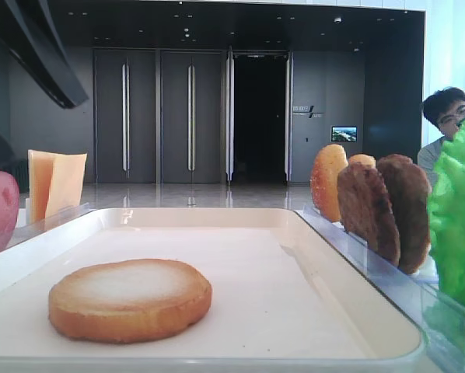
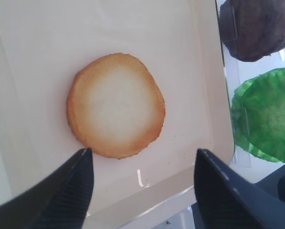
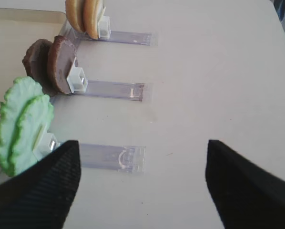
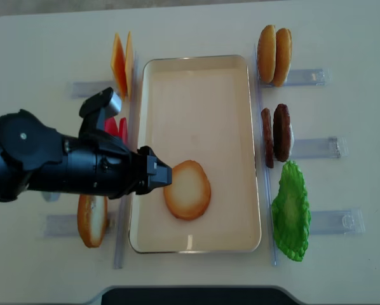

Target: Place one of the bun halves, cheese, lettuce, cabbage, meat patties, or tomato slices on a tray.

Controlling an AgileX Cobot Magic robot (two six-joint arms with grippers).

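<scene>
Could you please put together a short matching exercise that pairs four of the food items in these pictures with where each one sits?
Items:
1. bun half
2. cheese
3. meat patties
4. lettuce

Places:
A. upright in a holder left of the tray, far end
B. lying flat on the tray, pale face up
C. upright right of the tray, near end
D. upright right of the tray, middle holder

Pairs: 1-B, 2-A, 3-D, 4-C
</scene>
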